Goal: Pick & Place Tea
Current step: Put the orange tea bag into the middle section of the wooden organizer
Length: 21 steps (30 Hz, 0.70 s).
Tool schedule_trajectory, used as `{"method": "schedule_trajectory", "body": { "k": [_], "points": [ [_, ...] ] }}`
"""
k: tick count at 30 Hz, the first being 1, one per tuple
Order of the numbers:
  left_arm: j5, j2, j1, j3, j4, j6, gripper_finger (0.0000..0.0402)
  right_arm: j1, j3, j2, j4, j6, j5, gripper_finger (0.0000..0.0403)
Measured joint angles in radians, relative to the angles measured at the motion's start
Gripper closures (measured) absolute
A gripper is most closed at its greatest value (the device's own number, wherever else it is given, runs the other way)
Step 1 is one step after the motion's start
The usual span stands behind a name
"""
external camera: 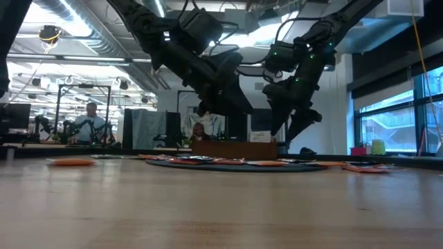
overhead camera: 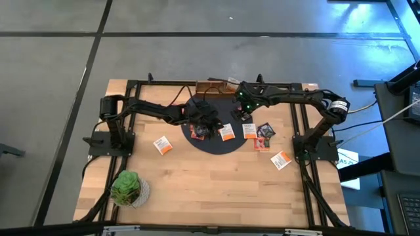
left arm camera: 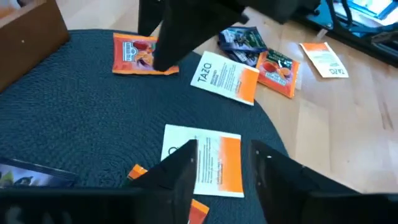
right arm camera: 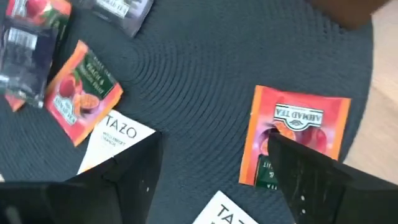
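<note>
Potted green leafy plant [overhead camera: 128, 187] lower left of the high view. Flat paper tea packets [overhead camera: 227, 133], orange, white, red and dark, lie mid-frame on and beside the round black woven mat [overhead camera: 216, 144]. Left gripper [overhead camera: 205, 121] over the mat, fingers apart, empty. Right gripper [overhead camera: 241, 105] at the mat's upper edge, fingers apart. Brown wooden box [overhead camera: 213, 86] beyond, contents unclear.

low cam | you're looking level across the wooden table [external camera: 208, 207] | two dark arms are reaching down from above, their grippers hanging over the flat dark mat [external camera: 235, 166] | tea packets [external camera: 228, 162] are lying flat on it, one orange packet [external camera: 71, 162] sitting apart | a wooden box [external camera: 234, 149] is standing behind | a person [external camera: 90, 124] is standing in the room beyond
</note>
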Motion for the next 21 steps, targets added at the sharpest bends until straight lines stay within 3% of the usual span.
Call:
{"method": "schedule_trajectory", "body": {
  "k": [7, 14, 21],
  "points": [
    [0.006, 0.009, -0.001, 0.013, 0.063, -0.006, 0.0237, -0.045, 0.0, 0.0, -0.156, -0.048, -0.073, 0.0112],
    [0.001, 0.118, 0.021, 0.174, 0.034, 0.075, 0.0259, -0.095, 0.0, -0.015, -0.182, -0.068, -0.053, 0.0112],
    [0.018, 0.271, 0.071, 0.297, -0.025, 0.054, 0.0289, -0.176, -0.073, -0.164, -0.243, -0.056, -0.042, 0.0112]
  ]
}}
